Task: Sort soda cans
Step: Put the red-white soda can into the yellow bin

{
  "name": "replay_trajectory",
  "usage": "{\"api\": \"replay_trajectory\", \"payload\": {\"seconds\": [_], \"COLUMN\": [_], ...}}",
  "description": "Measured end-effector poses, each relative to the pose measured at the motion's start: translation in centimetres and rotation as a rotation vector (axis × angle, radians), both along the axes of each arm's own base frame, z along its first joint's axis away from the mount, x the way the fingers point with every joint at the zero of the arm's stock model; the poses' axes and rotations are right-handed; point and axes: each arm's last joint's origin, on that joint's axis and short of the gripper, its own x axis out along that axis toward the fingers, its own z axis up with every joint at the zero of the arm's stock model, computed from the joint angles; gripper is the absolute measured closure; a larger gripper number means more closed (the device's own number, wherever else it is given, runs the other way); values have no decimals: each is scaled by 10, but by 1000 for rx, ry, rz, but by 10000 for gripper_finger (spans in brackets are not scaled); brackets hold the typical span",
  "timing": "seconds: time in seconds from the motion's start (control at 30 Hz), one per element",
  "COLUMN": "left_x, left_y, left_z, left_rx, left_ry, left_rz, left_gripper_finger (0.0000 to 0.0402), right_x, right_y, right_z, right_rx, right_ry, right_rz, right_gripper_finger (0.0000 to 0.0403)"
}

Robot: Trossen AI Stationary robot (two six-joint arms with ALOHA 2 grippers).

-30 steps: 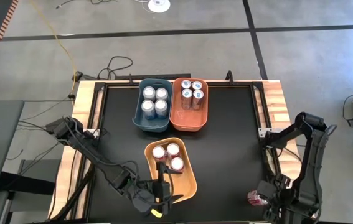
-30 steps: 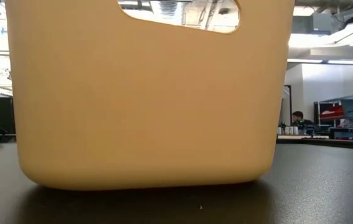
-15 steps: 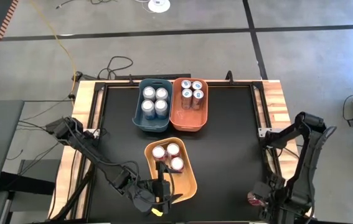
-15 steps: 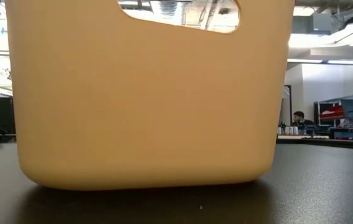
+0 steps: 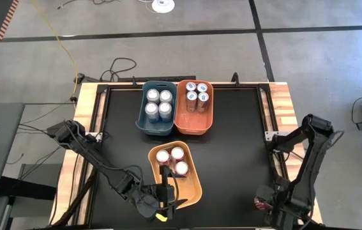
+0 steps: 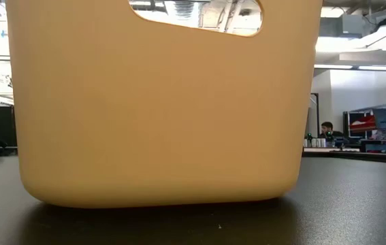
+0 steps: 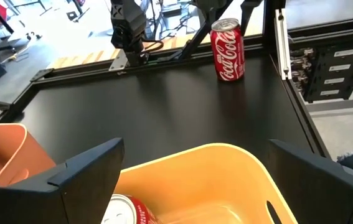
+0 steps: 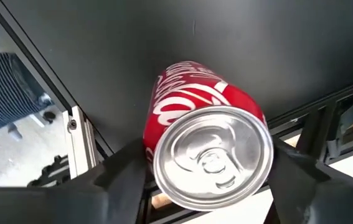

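The red can (image 7: pixel 228 50) stands upright, top up, between the right hand (image 8: pixel 207 171) fingers.

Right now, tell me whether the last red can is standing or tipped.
Standing. The red can is upright on the black table, silver top up.

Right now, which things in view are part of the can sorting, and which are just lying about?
Part of the job:
- red can on the mat, between the right end effector fingers
- three red cans in the yellow bin
- four cans in the blue bin
- four cans in the orange bin
- left end effector, open over the yellow bin

Lying about:
- cables on the floor
- person far behind
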Motion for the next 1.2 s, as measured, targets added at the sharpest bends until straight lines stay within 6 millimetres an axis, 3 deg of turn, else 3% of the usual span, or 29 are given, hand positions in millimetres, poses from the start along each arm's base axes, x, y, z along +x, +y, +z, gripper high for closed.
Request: {"api": "replay_trajectory", "payload": {"seconds": [0.2, 0.5, 0.97, 1.2], "left_x": [-1, 5, 24, 34], "left_y": [1, 6, 25, 38], "left_z": [-2, -4, 2, 4], "left_rx": [4, -107, -228, -206], "left_ry": [16, 34, -14, -5], "left_rz": [4, -19, -25, -98], "left_gripper_finger": [13, 13, 13, 13], "right_x": [25, 66, 120, 143], "right_y": [-6, -21, -63, -79], "right_z": [8, 40, 98, 112], "right_rx": [53, 101, -20, -62], "right_ry": [2, -132, -404, -547], "right_rz": [38, 185, 400, 471], "right_gripper_finger": [165, 165, 167, 165]}}
